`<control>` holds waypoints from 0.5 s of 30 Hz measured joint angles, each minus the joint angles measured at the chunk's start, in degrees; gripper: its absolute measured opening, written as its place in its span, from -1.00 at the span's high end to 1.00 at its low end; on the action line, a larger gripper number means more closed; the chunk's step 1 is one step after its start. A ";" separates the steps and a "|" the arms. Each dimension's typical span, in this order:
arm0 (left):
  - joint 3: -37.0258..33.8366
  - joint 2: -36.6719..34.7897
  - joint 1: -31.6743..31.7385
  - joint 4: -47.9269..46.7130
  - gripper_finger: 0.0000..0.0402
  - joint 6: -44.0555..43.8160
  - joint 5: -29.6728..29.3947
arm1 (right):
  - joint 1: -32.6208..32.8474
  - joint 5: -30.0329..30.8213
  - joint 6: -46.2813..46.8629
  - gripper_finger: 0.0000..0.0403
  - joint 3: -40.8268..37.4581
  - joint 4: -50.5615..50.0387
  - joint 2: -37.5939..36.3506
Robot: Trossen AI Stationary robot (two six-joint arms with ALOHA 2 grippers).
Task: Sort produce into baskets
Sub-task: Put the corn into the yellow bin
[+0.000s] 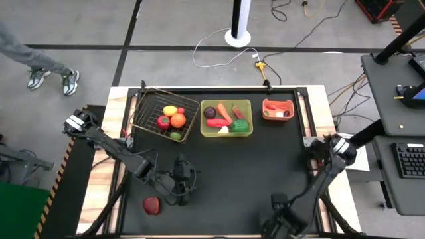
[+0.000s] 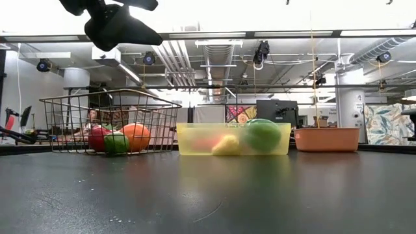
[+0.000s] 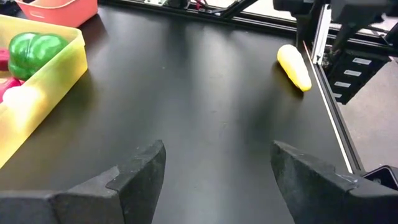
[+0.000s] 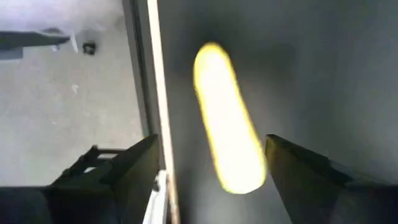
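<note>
Yellow piece (image 4: 227,118) smears into blur mid-frame on the right wrist view; the right arm hides it overhead.

3 baskets (image 1: 141,109), 2 arms (image 1: 109,146), 1 red fruit (image 1: 151,205) on the table, 1 yellow piece (image 3: 293,66)

Grey concrete floor (image 1: 80,26) crossed by dark tape lines and cables; a keyboard (image 1: 410,159) sits on a side desk; exposed ceiling ducts (image 2: 218,55).

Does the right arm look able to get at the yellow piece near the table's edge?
Probably yes. The right gripper hangs over the yellow piece with its fingers open on either side, and nothing lies between them. The table edge runs close beside it.
</note>
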 joint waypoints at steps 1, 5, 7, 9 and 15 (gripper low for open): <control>0.00 0.00 0.00 0.01 -0.34 0.09 0.00 | 0.66 -0.83 1.47 -0.42 0.14 -0.12 0.85; 0.00 0.00 0.00 -0.01 -0.34 0.14 0.00 | 2.83 -1.49 4.56 -0.46 0.17 -0.56 3.38; 0.00 0.00 0.00 -0.01 -0.34 0.14 0.02 | 3.06 -1.28 4.92 -0.46 0.17 -1.94 3.96; 0.00 0.00 0.00 0.04 -0.34 0.18 0.02 | 2.91 -0.87 4.90 -0.45 0.17 -3.45 4.50; 0.00 0.00 0.00 0.01 -0.34 0.36 0.02 | 2.68 0.28 1.99 -0.41 -0.02 -4.00 5.82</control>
